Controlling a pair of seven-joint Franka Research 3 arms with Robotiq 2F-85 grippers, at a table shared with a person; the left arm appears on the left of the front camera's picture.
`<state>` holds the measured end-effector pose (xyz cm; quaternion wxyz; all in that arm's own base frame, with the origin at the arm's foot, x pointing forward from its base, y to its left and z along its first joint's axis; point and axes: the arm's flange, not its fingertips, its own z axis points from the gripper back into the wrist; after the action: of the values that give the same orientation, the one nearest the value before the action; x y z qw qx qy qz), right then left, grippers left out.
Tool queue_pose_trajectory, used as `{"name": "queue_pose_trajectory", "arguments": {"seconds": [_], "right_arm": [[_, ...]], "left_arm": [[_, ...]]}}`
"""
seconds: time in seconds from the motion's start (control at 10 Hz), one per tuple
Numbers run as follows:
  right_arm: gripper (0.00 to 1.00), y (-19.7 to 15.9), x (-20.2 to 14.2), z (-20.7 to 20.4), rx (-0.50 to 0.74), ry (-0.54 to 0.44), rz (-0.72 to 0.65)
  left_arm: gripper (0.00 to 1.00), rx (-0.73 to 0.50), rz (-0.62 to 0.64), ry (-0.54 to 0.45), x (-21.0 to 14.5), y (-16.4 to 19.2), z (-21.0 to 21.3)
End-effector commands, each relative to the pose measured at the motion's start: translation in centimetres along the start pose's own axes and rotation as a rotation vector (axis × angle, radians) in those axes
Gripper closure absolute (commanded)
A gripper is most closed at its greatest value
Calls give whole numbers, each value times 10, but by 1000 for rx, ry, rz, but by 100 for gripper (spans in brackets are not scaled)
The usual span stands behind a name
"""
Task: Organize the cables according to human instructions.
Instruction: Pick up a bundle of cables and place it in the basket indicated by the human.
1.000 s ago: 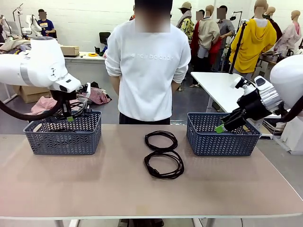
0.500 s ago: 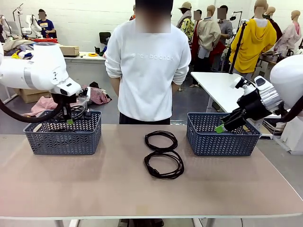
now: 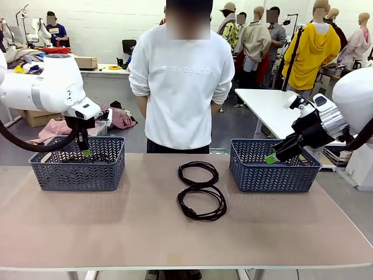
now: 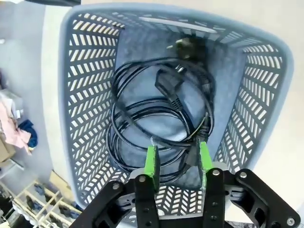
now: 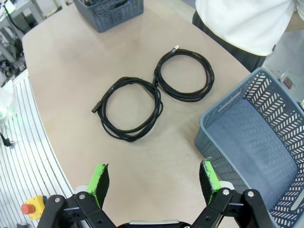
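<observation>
Step in hand, judged: drop-off at the left basket (image 3: 76, 172). The left gripper (image 4: 177, 153) hangs just above it, jaws parted and empty. Coiled cables (image 4: 142, 114) lie on the basket's floor. Two more cables (image 3: 199, 186) rest on the tabletop (image 3: 116, 227), well right of that basket. The right gripper (image 5: 154, 173) is farther right again, jaws wide and empty. Next move calls for lifting clear, then taking whichever coil the person directs.

You get bright, even overhead light: the counter (image 3: 105, 233) is uniformly lit, and the cables (image 3: 198, 186) cast only faint, soft shadows. Your wrist views bow at the edges, bending the basket (image 4: 88, 95) rim. The far background in the front view looks slightly soft.
</observation>
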<state>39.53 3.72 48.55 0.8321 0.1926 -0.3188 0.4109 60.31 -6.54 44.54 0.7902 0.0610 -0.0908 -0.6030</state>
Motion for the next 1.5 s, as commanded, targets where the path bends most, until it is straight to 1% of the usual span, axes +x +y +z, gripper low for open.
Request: {"name": "queue_pose_trajectory", "arguments": {"seconds": [0.0, 0.1, 0.2, 0.3, 0.4, 0.5, 0.6, 0.7, 0.8, 1.0, 1.1, 1.2, 1.4], "right_arm": [[0, -3, -1, -2, 17, -26, 18], [0, -3, -1, -2, 17, -26, 18], [0, -3, -1, -2, 17, -26, 18], [0, -3, -1, -2, 17, -26, 18], [0, -3, -1, -2, 17, -26, 18], [0, -3, -1, -2, 17, -26, 18], [0, -3, -1, -2, 17, -26, 18], [0, -3, -1, -2, 17, -26, 18], [0, -3, -1, -2, 17, -26, 18], [0, -3, -1, -2, 17, -26, 18], [0, -3, -1, -2, 17, -26, 18], [0, -3, -1, -2, 17, -26, 18], [0, -3, -1, -2, 17, -26, 18]], "left_arm": [[27, -2, -1, 10, -3, 2, 7], [42, -7, 1, 11, -4, 2, 8], [8, -18, 4, 9, -4, 1, 8], [23, -26, 4, -4, -4, 0, 8], [0, -36, 8, -8, -3, -1, 7], [22, -41, 10, -14, -4, -1, 6], [0, -44, 12, -16, -4, -2, 6], [3, -45, 13, -17, -4, -2, 6], [0, -43, 12, -24, -4, -4, 7], [0, -40, 20, -31, -5, -6, 6], [0, -21, 43, -48, -2, -7, 6], [0, -34, 16, -7, 0, -3, 3], [0, -34, 16, -7, 0, -3, 3]]}}
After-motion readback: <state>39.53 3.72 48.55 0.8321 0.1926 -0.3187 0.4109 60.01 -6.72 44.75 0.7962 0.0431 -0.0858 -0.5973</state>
